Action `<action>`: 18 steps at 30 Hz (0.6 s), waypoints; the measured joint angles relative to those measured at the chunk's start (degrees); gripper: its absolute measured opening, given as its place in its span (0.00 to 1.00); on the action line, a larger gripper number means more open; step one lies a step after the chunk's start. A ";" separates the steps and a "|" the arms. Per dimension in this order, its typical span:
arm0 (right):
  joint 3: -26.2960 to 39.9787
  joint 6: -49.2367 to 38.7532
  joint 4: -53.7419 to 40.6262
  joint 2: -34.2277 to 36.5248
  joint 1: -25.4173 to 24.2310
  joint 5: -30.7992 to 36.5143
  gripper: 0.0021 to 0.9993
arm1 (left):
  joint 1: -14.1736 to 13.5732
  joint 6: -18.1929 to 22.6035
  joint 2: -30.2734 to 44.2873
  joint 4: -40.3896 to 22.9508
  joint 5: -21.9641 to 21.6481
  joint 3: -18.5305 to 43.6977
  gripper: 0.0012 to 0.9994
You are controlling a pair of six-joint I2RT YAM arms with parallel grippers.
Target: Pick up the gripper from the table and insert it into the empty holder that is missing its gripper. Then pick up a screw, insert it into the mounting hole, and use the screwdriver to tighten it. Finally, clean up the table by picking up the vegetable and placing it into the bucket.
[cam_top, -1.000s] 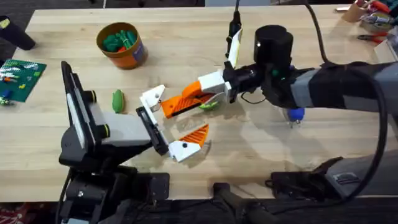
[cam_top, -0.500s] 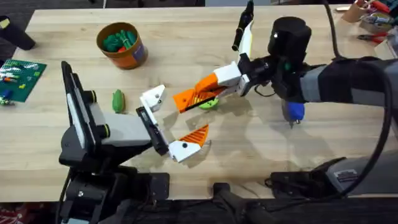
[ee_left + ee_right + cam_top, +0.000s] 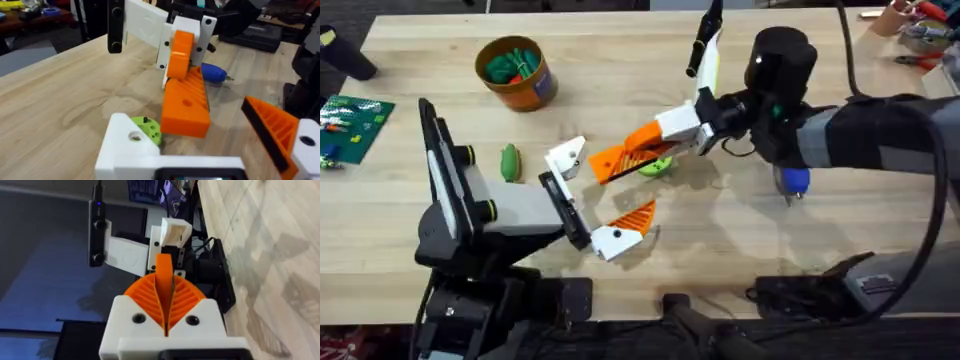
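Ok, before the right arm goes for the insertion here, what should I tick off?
1. The gripper clamped in the right gripper fingers: ok.
2. The holder on the left gripper empty, nothing blocking it: ok.
3. The gripper seated in the holder: not ok; a gap shows between them.
4. The screwdriver lying on the table, free to pick: ok.
5. A screw located: cannot tell.
6. The vegetable in the bucket: not ok; it lies on the table.
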 joint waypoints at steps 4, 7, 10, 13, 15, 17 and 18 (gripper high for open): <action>0.01 0.02 1.43 1.02 1.26 1.53 0.02 | 0.00 0.00 0.00 0.00 -0.01 0.00 0.99; 0.02 0.74 4.14 3.15 1.98 2.17 0.02 | 0.00 0.00 0.00 0.00 -0.02 0.00 0.99; 0.02 1.55 4.45 4.45 2.42 2.72 0.02 | 0.00 0.00 0.00 0.00 -0.02 0.00 0.99; 0.02 2.50 4.65 4.59 2.53 3.06 0.02 | 0.00 0.00 0.00 0.00 -0.01 0.00 0.99; 0.06 2.86 4.73 4.59 2.56 3.29 0.02 | 0.00 0.00 0.00 0.00 -0.01 0.00 0.99; 0.23 3.18 4.73 4.59 2.57 3.38 0.02 | 0.00 0.00 0.00 0.00 -0.01 0.00 0.99; 0.43 3.44 4.73 4.59 2.59 3.38 0.02 | 0.00 0.00 0.00 0.00 -0.01 0.00 0.99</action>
